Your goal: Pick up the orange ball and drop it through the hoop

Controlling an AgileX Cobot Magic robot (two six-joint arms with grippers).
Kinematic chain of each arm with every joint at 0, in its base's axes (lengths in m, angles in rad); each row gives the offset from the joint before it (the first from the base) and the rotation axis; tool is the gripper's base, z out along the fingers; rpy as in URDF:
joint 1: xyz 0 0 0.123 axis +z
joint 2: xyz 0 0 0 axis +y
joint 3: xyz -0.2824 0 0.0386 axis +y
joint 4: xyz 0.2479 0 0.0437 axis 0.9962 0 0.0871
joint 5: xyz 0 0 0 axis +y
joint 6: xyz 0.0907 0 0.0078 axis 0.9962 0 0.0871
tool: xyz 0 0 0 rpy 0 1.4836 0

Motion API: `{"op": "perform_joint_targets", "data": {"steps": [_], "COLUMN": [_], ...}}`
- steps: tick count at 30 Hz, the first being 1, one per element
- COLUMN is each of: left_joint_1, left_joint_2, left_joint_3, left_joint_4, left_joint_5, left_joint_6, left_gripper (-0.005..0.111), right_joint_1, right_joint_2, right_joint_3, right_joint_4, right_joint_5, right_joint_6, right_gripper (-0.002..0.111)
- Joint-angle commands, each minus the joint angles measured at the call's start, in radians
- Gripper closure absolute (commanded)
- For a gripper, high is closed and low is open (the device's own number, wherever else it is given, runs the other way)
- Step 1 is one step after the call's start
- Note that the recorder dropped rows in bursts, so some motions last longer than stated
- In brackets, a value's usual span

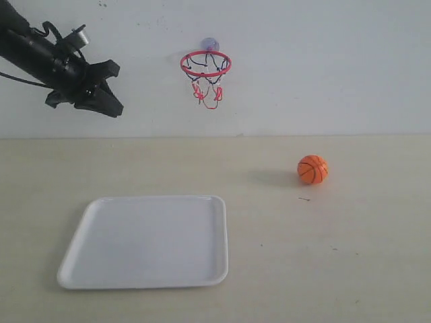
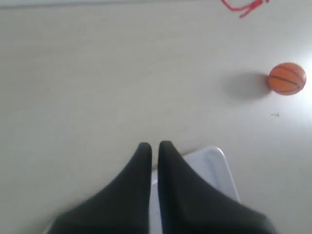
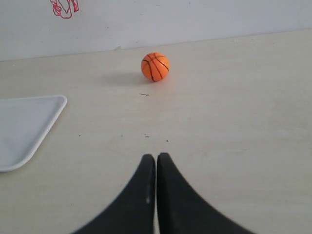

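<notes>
The orange ball (image 1: pixel 312 169) (image 2: pixel 287 78) (image 3: pixel 155 66) rests on the beige table, right of centre, with nothing touching it. The hoop (image 1: pixel 205 64), red ring with string net, hangs by its suction cup on the white wall behind; only its net tip (image 2: pixel 243 6) (image 3: pixel 64 8) shows in the wrist views. My left gripper (image 1: pixel 111 87) (image 2: pixel 155 145) is raised at the upper left, shut and empty, above the tray's far corner. My right gripper (image 3: pixel 156 156) is shut and empty, low over the table well short of the ball; the exterior view does not show it.
A white rectangular tray (image 1: pixel 151 282) (image 2: pixel 219 165) (image 3: pixel 29 146) lies empty on the table's front left. The white wall (image 1: pixel 323 60) rises along the table's far edge.
</notes>
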Motion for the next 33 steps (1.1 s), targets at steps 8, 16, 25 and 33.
{"op": "perform_joint_targets", "data": {"steps": [8,16,25,33], "left_joint_1": [-0.003,-0.003,-0.001,-0.005], "left_joint_2": [-0.558,-1.024,-1.227,-1.24], "left_joint_3": [0.924,1.719,1.943,1.943], "left_joint_4": [-0.079,-0.774,-0.853,-0.919], "left_joint_5": [-0.28,-0.38,0.011,0.011], "left_joint_6": [0.192,0.7,0.813,0.812], "left_gripper": [0.103,0.103,0.103,0.103], "right_joint_1": [0.002,0.002,0.002,0.002], "right_joint_2": [-0.004,-0.004,-0.004,-0.004], "right_joint_3": [-0.001,-0.001,-0.001,-0.001], "right_joint_4": [-0.006,-0.006,-0.006,-0.006], "right_joint_5": [-0.006,-0.006,-0.006,-0.006], "right_joint_6": [-0.003,-0.003,-0.003,-0.003], "right_gripper": [0.108,0.108,0.108,0.108]}}
